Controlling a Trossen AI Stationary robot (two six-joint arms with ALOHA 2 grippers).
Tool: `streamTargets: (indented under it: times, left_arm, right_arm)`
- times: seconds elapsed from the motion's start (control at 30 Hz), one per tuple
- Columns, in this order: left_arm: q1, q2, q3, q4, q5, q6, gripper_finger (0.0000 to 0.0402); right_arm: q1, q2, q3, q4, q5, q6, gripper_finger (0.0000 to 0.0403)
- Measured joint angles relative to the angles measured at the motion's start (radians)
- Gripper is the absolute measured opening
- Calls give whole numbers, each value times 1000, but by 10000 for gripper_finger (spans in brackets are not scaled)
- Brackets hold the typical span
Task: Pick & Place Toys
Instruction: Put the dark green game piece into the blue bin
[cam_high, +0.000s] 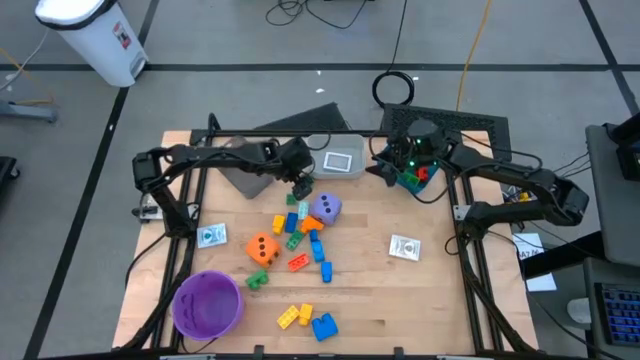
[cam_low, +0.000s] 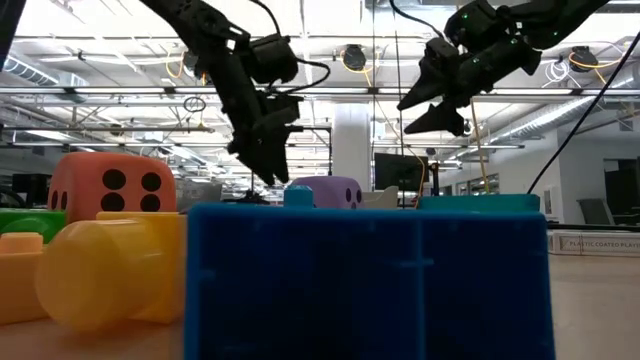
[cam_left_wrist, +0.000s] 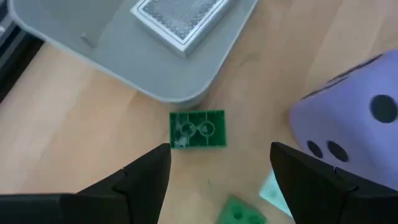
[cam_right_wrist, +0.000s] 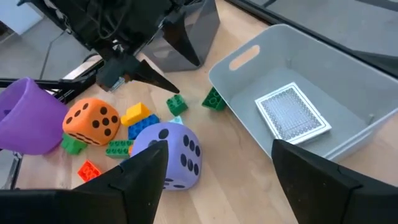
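1. Green brick (cam_left_wrist: 198, 129): lies flat on the wooden bench (cam_high: 420, 300), just beside the near corner of the grey bin (cam_left_wrist: 155, 56), apart from its wall. The left tool (cam_high: 302, 186) hovers directly over it, fingers spread and empty, one to each side. Risk: a straight descent may catch a finger on the bin's rim and stop it before it reaches the brick.

2. Purple die (cam_high: 326, 208): sits just right of the green brick, near the left tool's right finger. Risk: that finger may nudge the die on the way down, rolling it into the pile of bricks on its near side.

3. Second green brick (cam_left_wrist: 241, 211): lies near the first, partly hidden between the fingers. Risk: a closing grip may sweep in both bricks, or pinch the target askew so it slips out on lifting.

4. Grey bin: holds one whitish card (cam_right_wrist: 292, 114). Risk: a light bin may slide if bumped.

5. Right tool (cam_high: 400, 168): raised over the teal bin (cam_high: 418, 180) at the far right, released, carrying nothing that shows. Risk: both arms work close together at the far edge, so a crossing reach could clash.

6. Remaining toys: orange die (cam_high: 262, 249), coloured bricks and two cards lie scattered across the middle and near bench, beside the purple bowl (cam_high: 208, 305).
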Motion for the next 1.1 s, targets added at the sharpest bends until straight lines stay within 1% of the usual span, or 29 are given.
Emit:
streamTargets:
  times: [0.17, 0.4, 0.53, 0.7, 0.83, 0.97, 1.1]
  left_arm:
    - [4, 53, -3, 26, -9, 19, 283]
    - [5, 118, -3, 45, -8, 4, 287]
    - [5, 131, -3, 55, -14, 4, 310]
    - [7, 131, -3, 55, -65, 26, 349]
    - [18, 131, -3, 61, -60, 27, 373]
    - [29, 151, -3, 80, -40, 19, 382]
    - [30, 198, -3, 82, -3, 5, 377]
  right_arm:
    - [0, 0, -26, 24, 0, 32, 278]
    - [0, 0, -35, 23, 0, 38, 278]
    - [0, 0, -35, 23, 0, 38, 278]
    - [0, 0, -35, 23, 0, 38, 278]
    - [0, 0, -35, 23, 2, 38, 279]
    - [0, 0, -35, 23, 3, 38, 279]
    - [0, 0, -35, 23, 3, 38, 279]
